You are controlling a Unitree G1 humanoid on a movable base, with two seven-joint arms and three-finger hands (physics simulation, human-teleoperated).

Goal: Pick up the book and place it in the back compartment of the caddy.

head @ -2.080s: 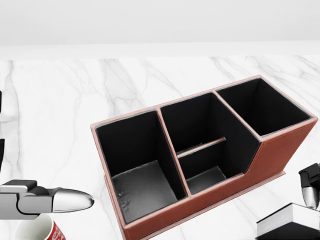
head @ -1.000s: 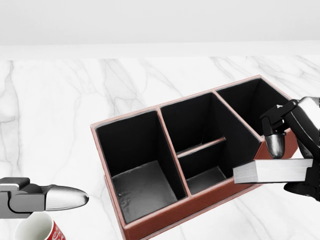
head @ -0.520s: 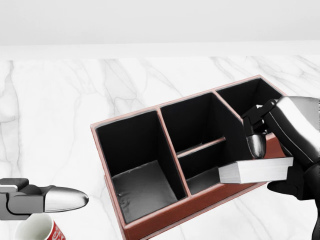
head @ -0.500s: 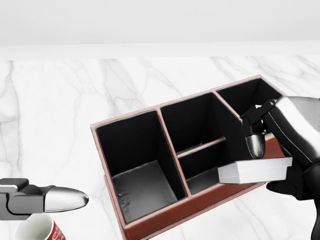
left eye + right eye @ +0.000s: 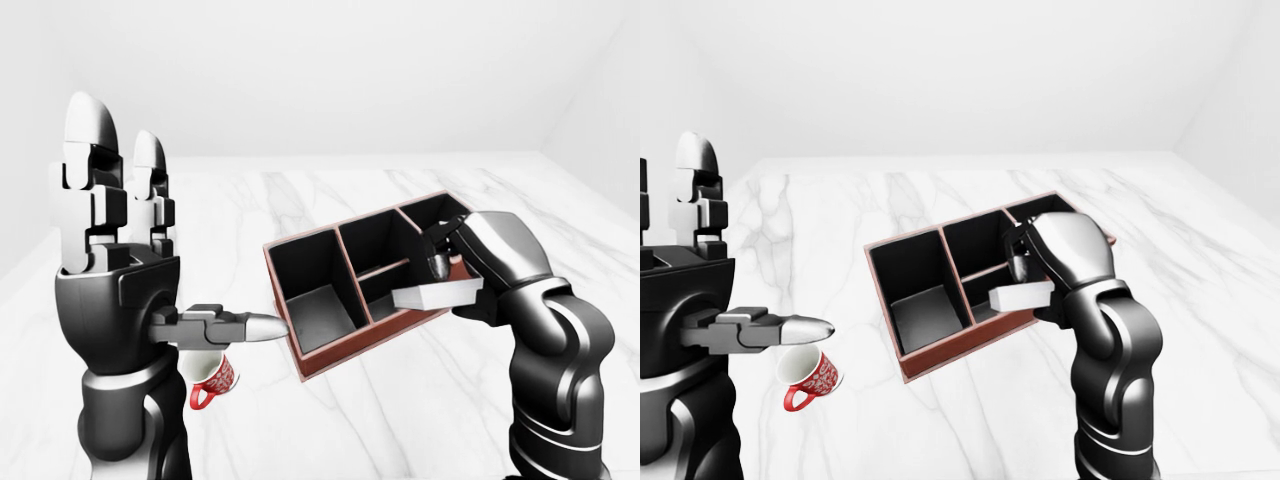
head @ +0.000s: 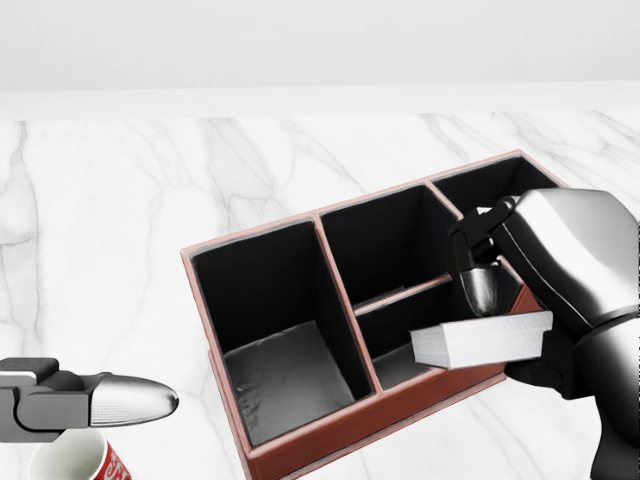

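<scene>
Caddy (image 6: 300, 440): red-brown outside, black inside, resting on the white marble table (image 6: 110, 210) and running at a slant from lower left to upper right of the head view; one large compartment at its lower-left end, a middle section split by a low divider, one compartment at its upper-right end. Book (image 6: 482, 340): white page edges showing, held flat and raised above the caddy's near wall, over the edge of the middle section, not inside any compartment. Right hand (image 6: 540, 285): closed round the book, one finger (image 6: 482, 285) pressing down on its top cover, the rest of the hand beneath and to the right of the caddy's middle. Left hand (image 5: 110, 255): well to the left of the caddy, fingers upright and spread, thumb (image 5: 235, 326) pointing toward the caddy, holding nothing. Mug (image 5: 808, 377): red-patterned, white inside, on the table left of the caddy, just below the left thumb.
</scene>
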